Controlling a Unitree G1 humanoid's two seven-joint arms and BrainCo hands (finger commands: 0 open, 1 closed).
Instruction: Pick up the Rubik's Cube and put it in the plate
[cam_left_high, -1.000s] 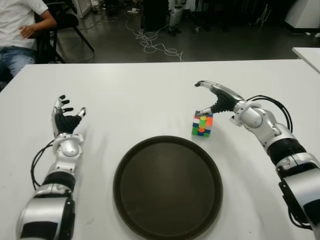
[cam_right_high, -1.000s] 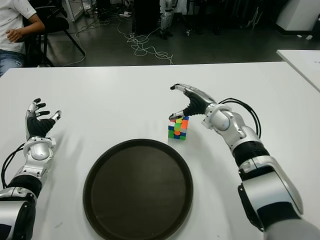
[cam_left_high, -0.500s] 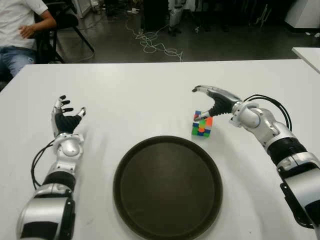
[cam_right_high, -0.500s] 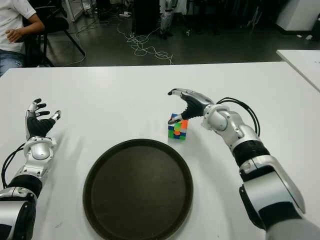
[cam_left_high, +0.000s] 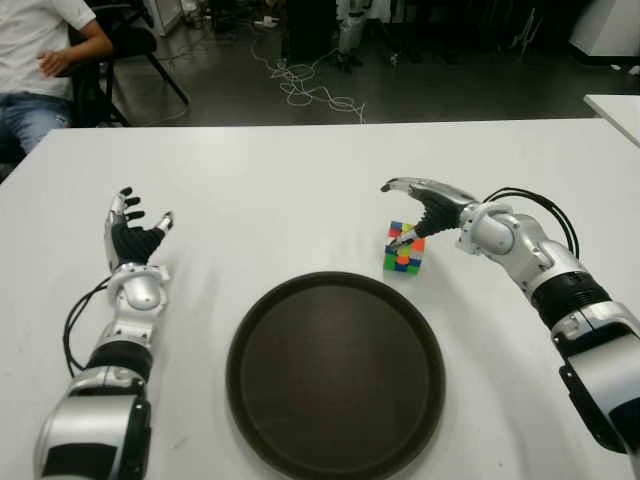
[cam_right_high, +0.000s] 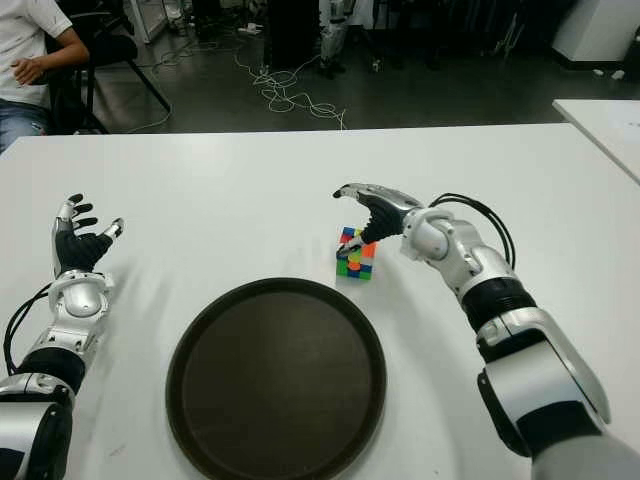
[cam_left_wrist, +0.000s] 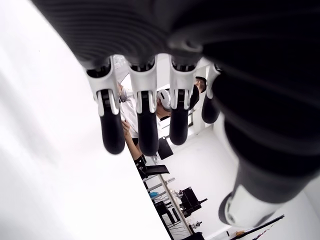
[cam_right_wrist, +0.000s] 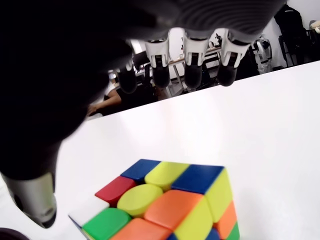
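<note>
A: Since 1 s ago my right hand has dropped lower and reached further over the Rubik's Cube; fingers now arch across its top, thumb down by the near-left corner. Cube hasn't turned, sits same as before.

B: Got hold of it?

A: Not that I can see. Right wrist view: four fingertips hang spread above and beyond the cube, clear of it, thumb off to one side. So fingers wide apart, nothing gripped. Thumb tip looks v. close to the cube in the eye views, can't tell if it's touching.

B: Where's the cube exactly?

A: On the white table, just beyond the rim of the plate, toward its far-right edge. Beside the plate, not in it. Plate's dark, round, nothing on it.

B: Left side?

A: Left hand shows well to the left of the plate, palm up-ish, fingers spread and holding nothing. Left wrist view agrees: fingers straight, apart, only table and room behind them. No change there vs. earlier frames.

B: Anything else in shot?

A: Person seated past the table's far-left corner, cables on the floor beyond the far edge, 2nd white table's corner at far right.
</note>
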